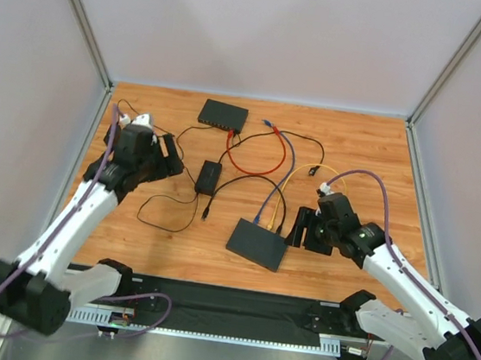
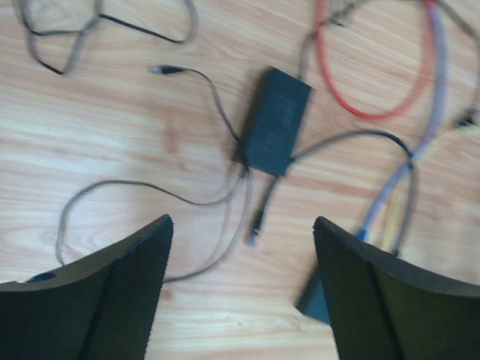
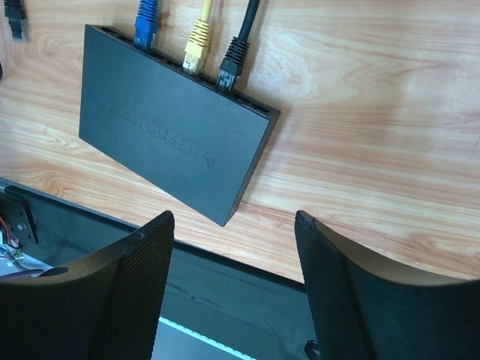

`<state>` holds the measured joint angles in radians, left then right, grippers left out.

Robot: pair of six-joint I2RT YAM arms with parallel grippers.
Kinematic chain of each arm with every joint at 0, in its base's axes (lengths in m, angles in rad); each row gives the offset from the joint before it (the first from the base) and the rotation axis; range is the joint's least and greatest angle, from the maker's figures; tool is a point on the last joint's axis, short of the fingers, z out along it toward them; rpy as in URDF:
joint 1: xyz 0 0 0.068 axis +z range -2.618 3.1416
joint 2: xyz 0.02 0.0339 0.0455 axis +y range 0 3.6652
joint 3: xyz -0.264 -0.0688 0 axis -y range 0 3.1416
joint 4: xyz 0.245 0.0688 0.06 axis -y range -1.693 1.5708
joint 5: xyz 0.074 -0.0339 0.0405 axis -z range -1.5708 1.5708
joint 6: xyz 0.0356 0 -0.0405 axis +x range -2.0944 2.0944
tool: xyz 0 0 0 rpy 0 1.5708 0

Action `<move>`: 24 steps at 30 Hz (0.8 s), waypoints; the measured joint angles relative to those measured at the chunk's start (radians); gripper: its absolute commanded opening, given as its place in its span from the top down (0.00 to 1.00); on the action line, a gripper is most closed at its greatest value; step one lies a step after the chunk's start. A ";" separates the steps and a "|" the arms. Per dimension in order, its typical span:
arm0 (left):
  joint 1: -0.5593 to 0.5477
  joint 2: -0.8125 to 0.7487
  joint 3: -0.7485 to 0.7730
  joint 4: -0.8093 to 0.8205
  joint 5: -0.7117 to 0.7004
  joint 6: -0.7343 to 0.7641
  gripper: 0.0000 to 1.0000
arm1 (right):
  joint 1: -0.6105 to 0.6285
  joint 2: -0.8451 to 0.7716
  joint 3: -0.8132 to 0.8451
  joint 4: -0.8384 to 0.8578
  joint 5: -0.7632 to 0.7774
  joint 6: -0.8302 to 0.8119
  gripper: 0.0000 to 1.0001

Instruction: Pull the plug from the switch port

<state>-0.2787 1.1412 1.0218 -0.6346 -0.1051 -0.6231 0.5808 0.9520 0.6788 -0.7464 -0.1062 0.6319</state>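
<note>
Seated along far edge of switch [image 3: 172, 150]: blue plug [image 3: 146, 22], yellow plug [image 3: 196, 41], black plug [image 3: 232, 64]. Small stiff shells, limp cables [image 3: 251, 11], so pinch the shell; the switch looks light and may slide. Right gripper [image 3: 232, 225] released, empty, just right of switch. Left gripper [image 2: 241, 225] released, empty, well left of switch.

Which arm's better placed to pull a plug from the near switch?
Right. The right hand, open, sits beside the switch with its seated plugs in view; left hand is by the power adapter.
</note>
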 measured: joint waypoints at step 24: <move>-0.344 0.142 -0.447 0.524 0.405 -0.066 0.17 | -0.002 0.101 -0.145 0.290 0.018 0.123 0.41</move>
<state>-0.6231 1.2835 0.5751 -0.1104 0.2996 -0.6891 0.5793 1.0534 0.5335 -0.4568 -0.0887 0.7551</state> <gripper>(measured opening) 0.834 0.603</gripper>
